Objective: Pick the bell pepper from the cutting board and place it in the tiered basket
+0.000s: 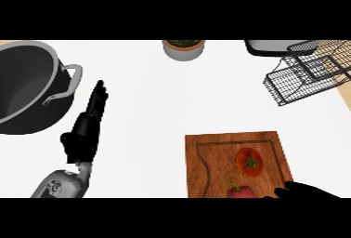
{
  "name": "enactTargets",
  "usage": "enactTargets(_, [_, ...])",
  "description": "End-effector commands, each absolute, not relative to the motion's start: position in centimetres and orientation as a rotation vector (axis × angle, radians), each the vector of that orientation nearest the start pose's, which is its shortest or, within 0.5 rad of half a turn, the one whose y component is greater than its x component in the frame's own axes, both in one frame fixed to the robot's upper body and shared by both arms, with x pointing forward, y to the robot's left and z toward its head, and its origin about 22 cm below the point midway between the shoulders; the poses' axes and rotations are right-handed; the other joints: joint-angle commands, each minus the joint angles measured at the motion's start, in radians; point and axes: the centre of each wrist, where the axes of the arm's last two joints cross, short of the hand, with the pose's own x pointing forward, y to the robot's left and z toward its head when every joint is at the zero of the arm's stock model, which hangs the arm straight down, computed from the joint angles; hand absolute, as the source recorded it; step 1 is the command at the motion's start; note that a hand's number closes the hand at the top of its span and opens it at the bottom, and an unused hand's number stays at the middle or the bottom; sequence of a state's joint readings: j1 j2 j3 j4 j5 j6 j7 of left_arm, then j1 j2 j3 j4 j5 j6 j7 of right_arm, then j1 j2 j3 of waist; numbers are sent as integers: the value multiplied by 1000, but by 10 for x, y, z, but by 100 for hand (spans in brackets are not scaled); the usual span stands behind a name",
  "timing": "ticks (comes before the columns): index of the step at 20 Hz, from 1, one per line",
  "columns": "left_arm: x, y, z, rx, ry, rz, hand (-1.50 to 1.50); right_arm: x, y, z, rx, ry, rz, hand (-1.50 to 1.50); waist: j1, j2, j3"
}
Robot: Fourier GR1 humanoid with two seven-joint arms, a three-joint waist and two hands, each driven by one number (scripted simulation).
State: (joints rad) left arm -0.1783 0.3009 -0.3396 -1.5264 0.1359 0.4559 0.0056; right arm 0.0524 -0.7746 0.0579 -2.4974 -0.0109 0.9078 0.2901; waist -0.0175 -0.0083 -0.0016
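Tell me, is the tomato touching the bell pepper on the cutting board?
Apart. The head view shows a strip of bare cutting board between the tomato and the bell pepper.

White counter bears pot, planter, wire basket, cutting board.

A plain white table fills the view, evenly lit, with tan floor showing past its far corners.
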Motion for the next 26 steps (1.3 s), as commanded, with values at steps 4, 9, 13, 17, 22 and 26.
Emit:
enactTargets(4, [269,196,24,211,-1630,-74,0,104,-229,241,-422,-1319,1941,-150,-14,-2,1])
enactTargets(9, [264,211,18,220,-1642,-83,0,102,-225,243,-487,-1332,1936,-150,-12,-4,2])
enactTargets(13, [271,214,31,216,-1648,-78,0,114,-226,246,-567,-1300,1961,-150,-5,-3,3])
enactTargets(17, [271,206,31,191,-1663,-107,0,114,-215,238,-584,-1297,1973,-150,8,0,3])
enactTargets(22, [267,211,18,202,-1659,-90,0,110,-208,243,-578,-1321,2085,-150,8,-1,3])
enactTargets(26, [269,213,31,188,-1661,-79,0,112,-203,242,-618,-1346,2086,-150,12,-5,5])
